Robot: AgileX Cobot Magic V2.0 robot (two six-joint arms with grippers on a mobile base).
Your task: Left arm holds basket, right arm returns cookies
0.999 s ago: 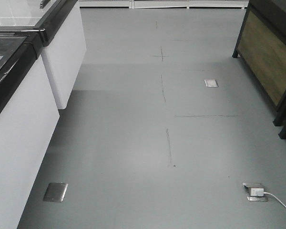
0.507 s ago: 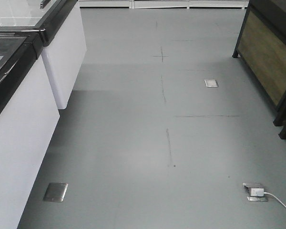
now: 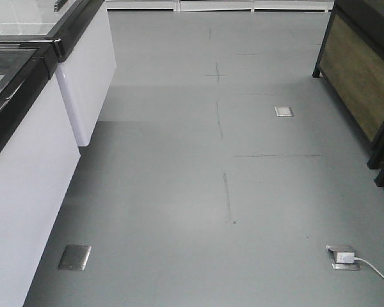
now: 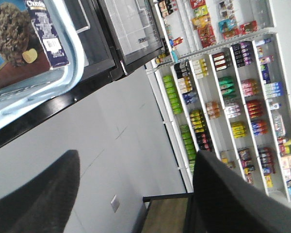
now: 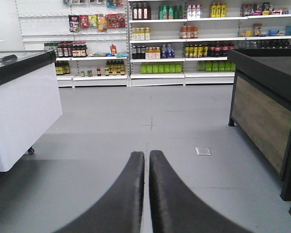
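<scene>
Lying in one basket (image 4: 73, 48), one cookies carton (image 4: 19, 43); left pincer (image 4: 136, 160) wide; right pincer (image 5: 147, 154) pressed together, empty.

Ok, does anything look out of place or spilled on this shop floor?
Nothing spilled. Only the white plug in the open silver floor socket stands out: its white cable trails loose across the grey floor.

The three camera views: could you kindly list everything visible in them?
cookies: one, dark navy carton, inside the basket
basket: one, light blue, top left of left wrist view
freezer cabinets: two, white with black tops, left of aisle
counters: two, black with wood panels, right of aisle
floor plates: three, silver, spread along the aisle, one with white plug
shelves: several bays, white, back wall, stocked with bottles
left pincer: one, black, open
right pincer: one, black, shut, nothing between
</scene>
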